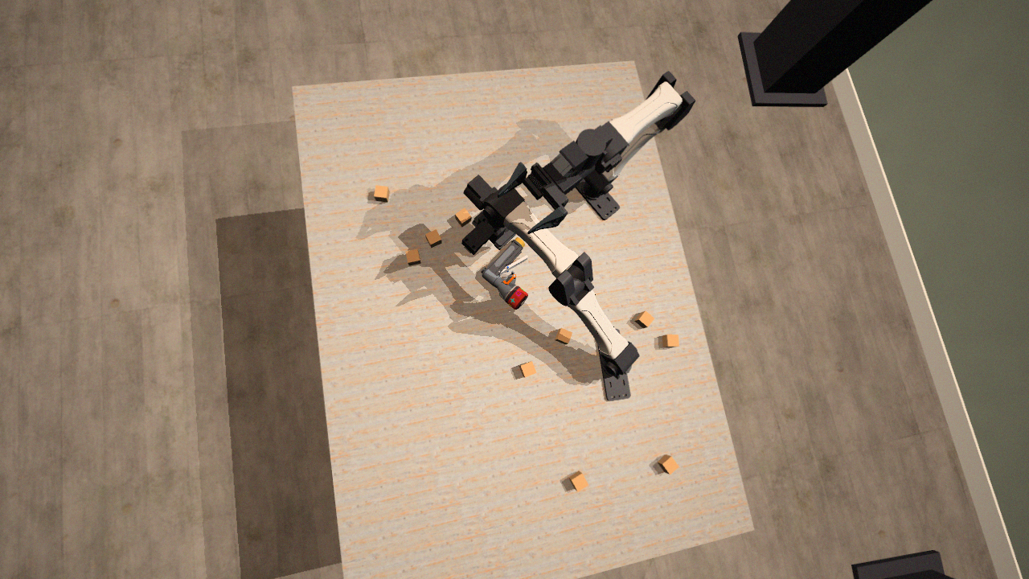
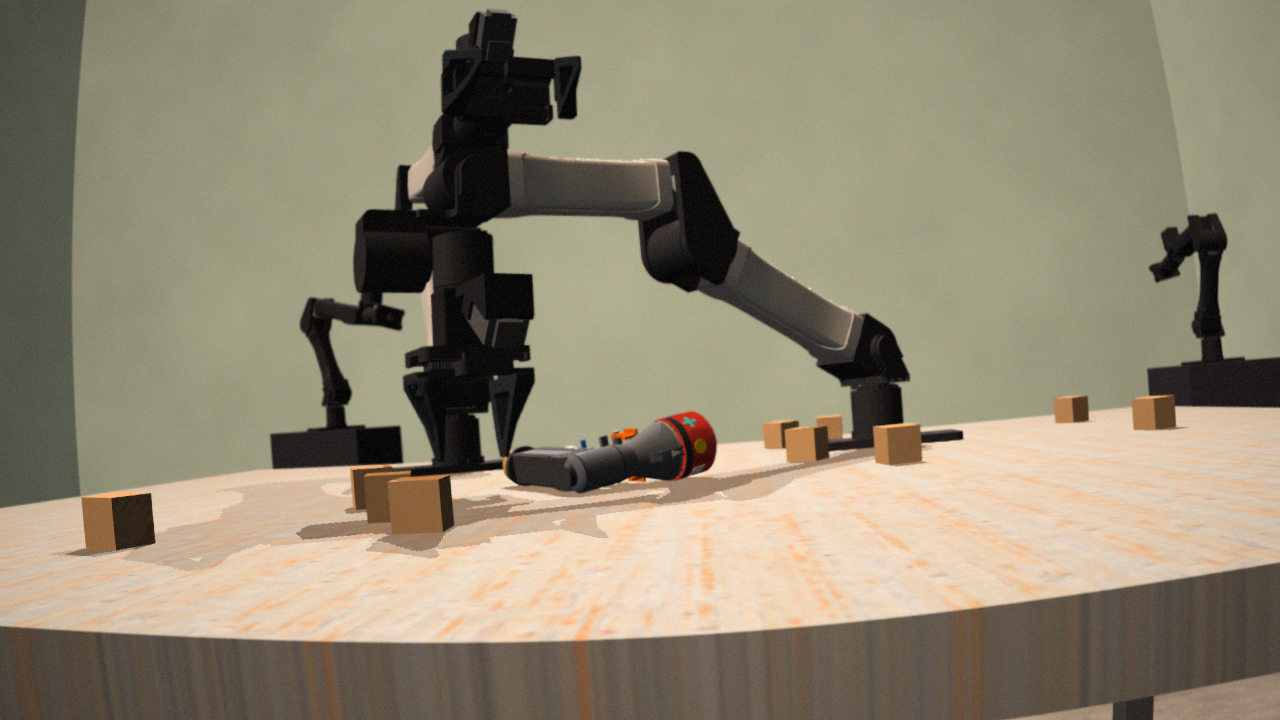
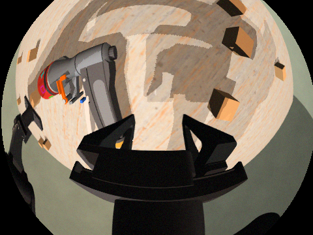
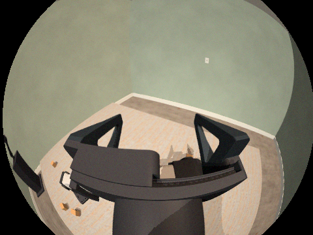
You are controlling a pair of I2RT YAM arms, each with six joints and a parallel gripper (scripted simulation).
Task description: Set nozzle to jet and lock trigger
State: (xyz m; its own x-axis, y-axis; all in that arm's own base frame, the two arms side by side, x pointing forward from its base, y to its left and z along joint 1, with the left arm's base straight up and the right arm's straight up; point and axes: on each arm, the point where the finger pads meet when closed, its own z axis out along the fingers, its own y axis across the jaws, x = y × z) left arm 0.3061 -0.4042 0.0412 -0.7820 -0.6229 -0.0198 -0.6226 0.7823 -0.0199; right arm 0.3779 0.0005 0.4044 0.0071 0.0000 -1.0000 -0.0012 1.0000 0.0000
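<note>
The grey hose nozzle [image 1: 496, 275] [image 2: 608, 470] [image 3: 92, 59] lies on its side on the table. Its red spray ring [image 1: 515, 297] [image 2: 702, 461] shows a cyan plus and a yellow disc in the exterior view; which symbol is at the arrow cannot be told. An orange part [image 3: 60, 86] stands out beside the trigger area. My left gripper [image 2: 471, 454] [image 3: 158, 118] points down, partly open and empty, beside the yellow-tipped handle end, which one finger partly hides in the left wrist view. My right gripper [image 2: 510, 111] [image 4: 158, 117] is wide open and empty, high above the table.
Three orange cubes [image 1: 462, 216] [image 1: 432, 237] [image 1: 412, 256] lie near the nozzle's handle side. Several more are scattered over the table [image 1: 432, 432]. The left forearm [image 1: 550, 248] passes close to the right gripper in the top view.
</note>
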